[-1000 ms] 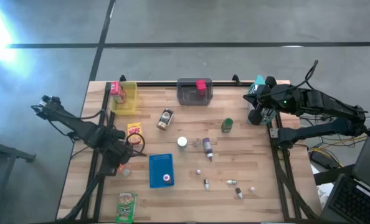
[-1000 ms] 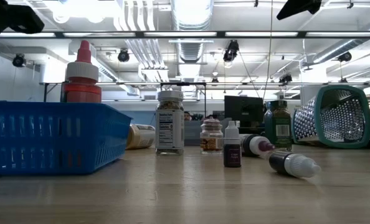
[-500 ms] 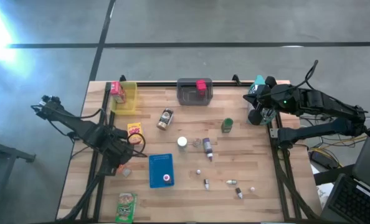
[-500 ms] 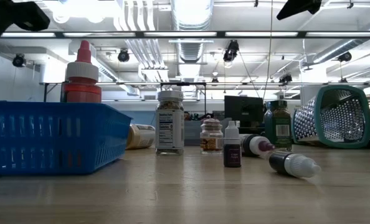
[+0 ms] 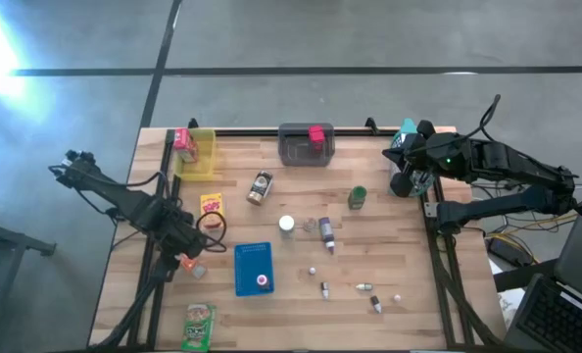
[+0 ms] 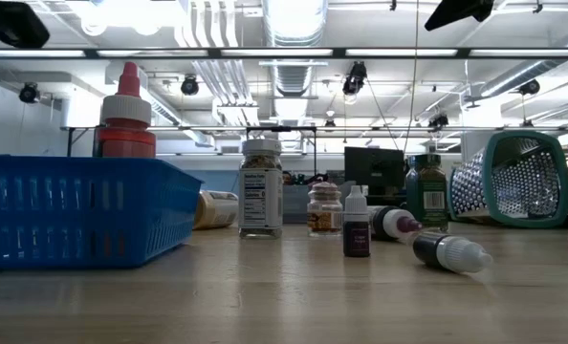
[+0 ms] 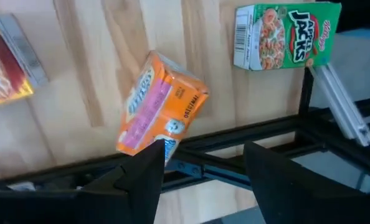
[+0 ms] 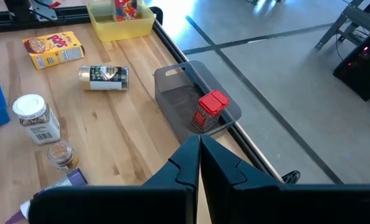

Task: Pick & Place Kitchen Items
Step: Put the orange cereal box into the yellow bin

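Observation:
A small orange-and-pink box point(image 7: 162, 102) lies on the wood near the table's left edge point(image 5: 187, 262), beside the black frame rail. My left gripper point(image 7: 200, 149) hangs over it, pointing steeply down, open, with nothing between its fingers. One fingertip point(image 7: 152, 155) shows right next to the box's near end. A green cereal box point(image 7: 284, 34) lies farther toward the near edge point(image 5: 199, 326). My right gripper point(image 8: 199, 155) is shut and raised at the table's far right point(image 5: 402, 183), holding nothing.
A yellow bin point(image 5: 198, 157) with a red box and a grey bin point(image 5: 306, 147) with a red-lidded jar stand along the far edge. A blue tray point(image 5: 253, 268) holds a small bottle. A yellow box point(image 5: 211, 204), a lying can point(image 5: 261, 186), jars and several tiny bottles dot the middle.
My left gripper has turned a little at the wrist while shifting slightly sideways over the orange box. Its fingers have kept the same gap. Nothing on the table has moved.

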Robot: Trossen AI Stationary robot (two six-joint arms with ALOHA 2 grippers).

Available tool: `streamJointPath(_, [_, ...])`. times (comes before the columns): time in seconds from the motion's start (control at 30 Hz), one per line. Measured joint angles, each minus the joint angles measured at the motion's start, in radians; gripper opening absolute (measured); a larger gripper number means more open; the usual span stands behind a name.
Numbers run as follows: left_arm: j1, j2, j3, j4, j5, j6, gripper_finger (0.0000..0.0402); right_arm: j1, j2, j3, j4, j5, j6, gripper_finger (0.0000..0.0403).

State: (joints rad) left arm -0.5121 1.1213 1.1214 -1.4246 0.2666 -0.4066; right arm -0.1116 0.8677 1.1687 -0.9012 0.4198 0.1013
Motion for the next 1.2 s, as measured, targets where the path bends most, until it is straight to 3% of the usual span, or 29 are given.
streamJointPath(0.13, [0.000,-0.001,0.005,-0.004,-0.067,0.191,0.0223,0.000,0.000,0.000,0.000,0.000,-0.004,0.0008])
streamJointPath(0.33, [0.000,-0.002,0.005,-0.046,-0.077,0.555,0.0223,0.000,0.000,0.000,0.000,0.000,-0.004,0.0008])
streamJointPath(0.43, [0.000,-0.002,0.005,-0.050,-0.086,0.657,0.0223,0.000,0.000,0.000,0.000,0.000,0.000,0.0008])
streamJointPath(0.77, [0.000,0.000,0.002,-0.013,-0.201,0.635,0.0223,0.000,0.000,0.000,0.000,0.000,-0.004,0.0008])
streamJointPath(1.2, [0.000,0.000,0.002,-0.012,-0.201,0.528,0.0223,0.000,0.000,0.000,0.000,0.000,-0.002,0.0008])
